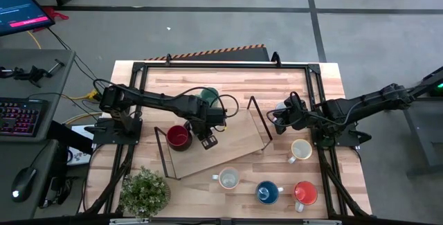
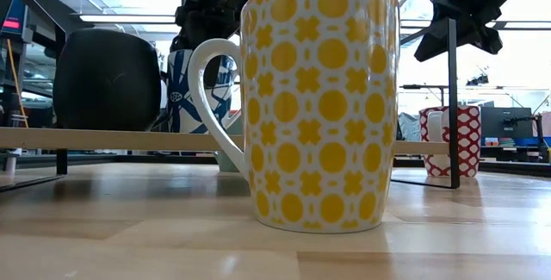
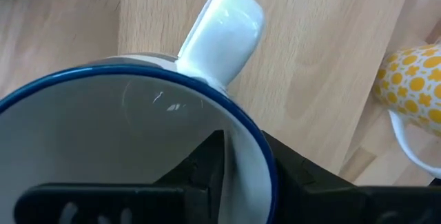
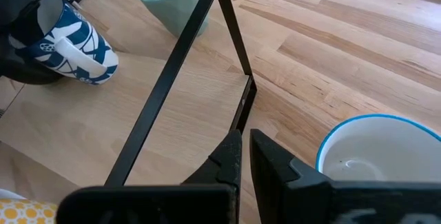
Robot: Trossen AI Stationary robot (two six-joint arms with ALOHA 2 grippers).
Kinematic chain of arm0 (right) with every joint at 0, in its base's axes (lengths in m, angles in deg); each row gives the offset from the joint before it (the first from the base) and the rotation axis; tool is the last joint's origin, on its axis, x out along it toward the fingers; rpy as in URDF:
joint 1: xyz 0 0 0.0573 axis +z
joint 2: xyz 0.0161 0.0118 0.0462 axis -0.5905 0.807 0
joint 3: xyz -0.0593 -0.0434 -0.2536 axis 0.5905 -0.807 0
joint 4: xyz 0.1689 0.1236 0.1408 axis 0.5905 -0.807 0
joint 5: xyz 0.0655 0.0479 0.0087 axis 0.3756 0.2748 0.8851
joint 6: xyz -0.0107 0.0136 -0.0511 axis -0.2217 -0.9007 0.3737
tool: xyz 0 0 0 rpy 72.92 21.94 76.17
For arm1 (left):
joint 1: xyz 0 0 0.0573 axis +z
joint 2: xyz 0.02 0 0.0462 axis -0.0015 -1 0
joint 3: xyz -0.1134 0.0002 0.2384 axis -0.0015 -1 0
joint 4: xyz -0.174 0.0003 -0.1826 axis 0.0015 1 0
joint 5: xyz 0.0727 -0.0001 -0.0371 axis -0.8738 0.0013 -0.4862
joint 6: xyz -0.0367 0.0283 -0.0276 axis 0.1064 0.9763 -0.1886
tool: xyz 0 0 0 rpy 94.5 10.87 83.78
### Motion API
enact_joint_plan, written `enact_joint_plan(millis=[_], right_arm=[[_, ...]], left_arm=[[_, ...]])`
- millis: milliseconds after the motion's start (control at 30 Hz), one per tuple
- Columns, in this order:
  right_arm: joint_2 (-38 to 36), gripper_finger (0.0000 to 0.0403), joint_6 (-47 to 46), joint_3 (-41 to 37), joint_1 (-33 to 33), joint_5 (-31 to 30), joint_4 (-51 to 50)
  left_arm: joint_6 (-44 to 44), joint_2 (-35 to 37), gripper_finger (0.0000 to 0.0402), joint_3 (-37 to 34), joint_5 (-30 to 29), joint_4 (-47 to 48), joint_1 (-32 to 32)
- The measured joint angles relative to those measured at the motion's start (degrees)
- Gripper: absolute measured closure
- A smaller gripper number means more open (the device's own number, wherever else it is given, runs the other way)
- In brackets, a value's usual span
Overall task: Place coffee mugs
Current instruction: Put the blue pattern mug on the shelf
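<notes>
My left gripper (image 1: 208,140) (image 3: 241,141) is over the raised wooden board (image 1: 235,138), shut on a white mug with a blue leaf pattern and a blue rim (image 4: 72,38) (image 2: 191,90). My right gripper (image 1: 275,120) (image 4: 244,138) is shut and holds nothing; it hovers by the board's black frame (image 4: 176,65), beside a white blue-rimmed mug (image 4: 379,158) that stands on the table. A dark red mug (image 1: 178,136) stands on the board. A teal mug (image 1: 208,95) (image 4: 165,0) stands behind the board. The yellow-patterned mug (image 1: 301,149) (image 2: 318,99) stands on its base on the table. My left gripper holds the patterned mug by its rim (image 3: 265,158), close to the handle (image 3: 224,31). One finger (image 3: 207,165) is inside the mug and the other (image 3: 296,179) is outside. The mug is upright over the board; whether its base touches the wood I cannot tell.
Along the near edge stand a grey mug (image 1: 228,178), a blue mug (image 1: 266,192) and an orange-red mug (image 1: 304,192). A potted plant (image 1: 145,190) sits at the near left corner. Black frame rails run along the table's sides.
</notes>
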State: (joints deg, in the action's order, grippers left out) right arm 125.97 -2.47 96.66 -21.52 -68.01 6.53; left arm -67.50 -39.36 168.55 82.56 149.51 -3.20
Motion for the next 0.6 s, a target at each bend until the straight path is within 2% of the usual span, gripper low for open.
enact_joint_plan(millis=[333, 600], right_arm=[[0.00, 0.0391, 0.03, 0.00, 0.00, -0.01, 0.00], [0.09, 0.0391, 0.07, 0.00, 0.00, -0.04, -0.01]], left_arm=[[-0.82, -0.02, 0.0262, 0.00, 0.66, 0.02, 0.00], [-1.11, 1.91, 0.0254, 0.00, 1.80, 0.14, 0.40]])
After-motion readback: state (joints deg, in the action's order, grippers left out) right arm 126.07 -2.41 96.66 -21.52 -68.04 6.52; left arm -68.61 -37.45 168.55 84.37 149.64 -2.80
